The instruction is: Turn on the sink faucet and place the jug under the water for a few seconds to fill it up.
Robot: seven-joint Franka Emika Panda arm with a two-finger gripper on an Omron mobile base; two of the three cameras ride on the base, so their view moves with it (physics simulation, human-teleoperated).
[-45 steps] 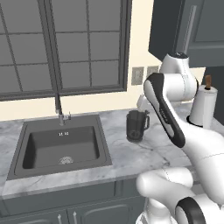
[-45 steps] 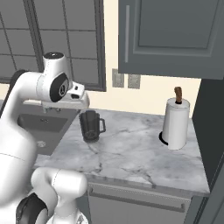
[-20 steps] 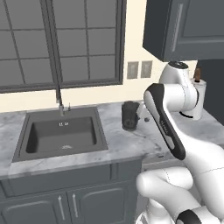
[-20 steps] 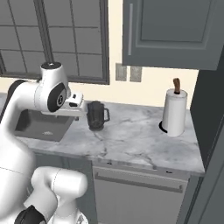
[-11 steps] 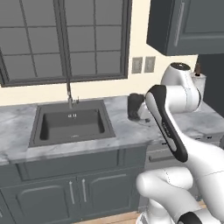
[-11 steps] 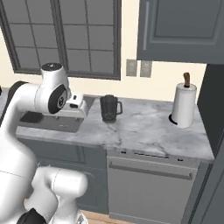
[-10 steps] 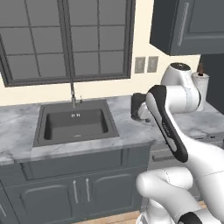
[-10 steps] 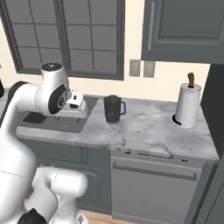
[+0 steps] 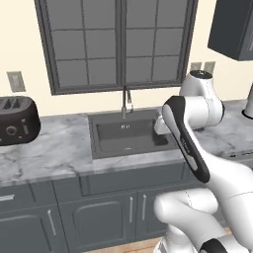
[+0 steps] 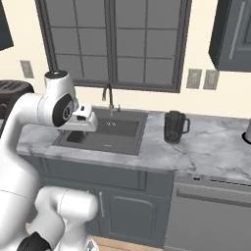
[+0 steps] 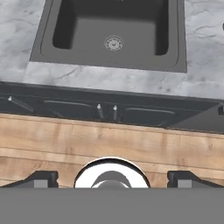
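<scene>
At the far left of the left base view a dark toaster [image 9: 17, 120] stands on the marble surface [image 9: 54, 148], with the sink [image 9: 129, 136] set into it at frame centre and the sink faucet [image 9: 126, 101] rising thin and dark behind the basin, below the window [image 9: 116, 44]. No stream runs from its spout. In the right base view the sink [image 10: 105, 131] lies left of centre, the sink faucet [image 10: 110, 99] at its back edge, and the jug [image 10: 174, 126] stands upright on the surface to the right of the basin, well apart from the faucet, handle toward the right. The hand [image 10: 86, 119] shows at the end of the white arm, in front of the left part of the basin; its fingers are hard to make out there. In the hand view the finger tips [image 11: 41, 179] sit far apart at the bottom corners, so the hand is spread wide and holds nothing; above them are wood floor [image 11: 109, 144], dark cabinet doors [image 11: 109, 114] and the sink [image 11: 65, 26] with its round drain [image 11: 113, 43] at the top.
</scene>
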